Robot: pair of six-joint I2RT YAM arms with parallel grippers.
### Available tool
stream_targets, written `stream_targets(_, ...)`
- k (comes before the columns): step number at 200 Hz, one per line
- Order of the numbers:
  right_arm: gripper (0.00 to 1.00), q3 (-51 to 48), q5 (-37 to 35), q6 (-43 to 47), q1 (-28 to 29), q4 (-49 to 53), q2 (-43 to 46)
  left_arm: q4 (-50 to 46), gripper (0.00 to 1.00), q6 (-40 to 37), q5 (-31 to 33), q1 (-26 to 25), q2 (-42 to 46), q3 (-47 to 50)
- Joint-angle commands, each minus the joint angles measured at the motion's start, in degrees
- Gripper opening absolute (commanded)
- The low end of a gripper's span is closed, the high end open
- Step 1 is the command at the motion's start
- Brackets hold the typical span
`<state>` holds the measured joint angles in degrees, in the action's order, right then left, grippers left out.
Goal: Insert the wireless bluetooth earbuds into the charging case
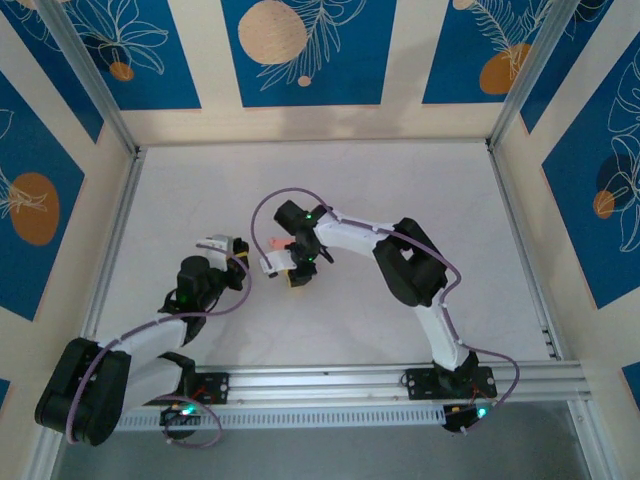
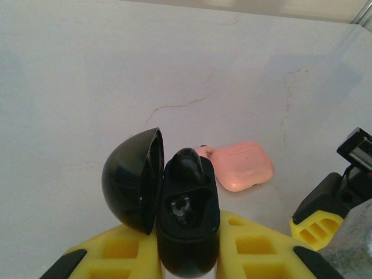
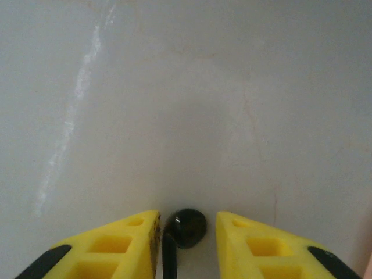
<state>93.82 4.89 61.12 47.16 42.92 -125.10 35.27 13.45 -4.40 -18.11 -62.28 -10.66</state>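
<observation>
Jaws of the left gripper (image 2: pixel 189 251) clamped an open black shell (image 2: pixel 132 181) at lower centre; the right gripper (image 3: pixel 186 233) stood narrow around a dark earbud (image 3: pixel 190 225).

Dark earbud (image 3: pixel 187 226): stem cut off by bottom edge. Black case (image 2: pixel 187 215): base cut off below, well contents unclear. Pink bit (image 2: pixel 201 150) behind it partly hidden. Top view: pink case (image 1: pixel 272 242) too small to read.
</observation>
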Motion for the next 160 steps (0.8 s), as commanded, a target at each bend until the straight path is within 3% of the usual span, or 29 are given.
stream_targets(1, 0.29, 1.5, -0.1, 0.8, 0.6, 2.4, -2.0, -0.2, 0.22, 0.4, -1.0, 0.7, 1.0, 0.4)
stream_targets(36, 0.27, 1.8, -1.3, 0.4, 0.6, 3.1, -2.4, -0.7, 0.21, 0.0, -1.2, 0.8, 1.3, 0.2)
stream_targets(57, 0.19, 2.2, -1.6, -0.1, 0.5, 3.5, -2.6, -1.0, 0.22, -0.1, -1.3, 0.8, 1.3, 0.1)
stream_targets(90, 0.16, 1.1, -0.9, -1.0, 0.4, 2.1, -0.9, -1.4, 0.21, -1.2, -2.5, 0.7, 1.3, -0.5)
stream_targets(121, 0.16, -3.4, 3.3, -4.3, -0.9, -3.0, 3.9, 0.0, 0.21, -2.3, -5.9, 0.7, -0.3, -1.4)
stream_targets(160, 0.15, -15.2, 12.0, -12.9, -4.7, -14.9, 14.1, 9.9, 0.20, -2.5, -11.2, -0.5, -5.9, -1.4)
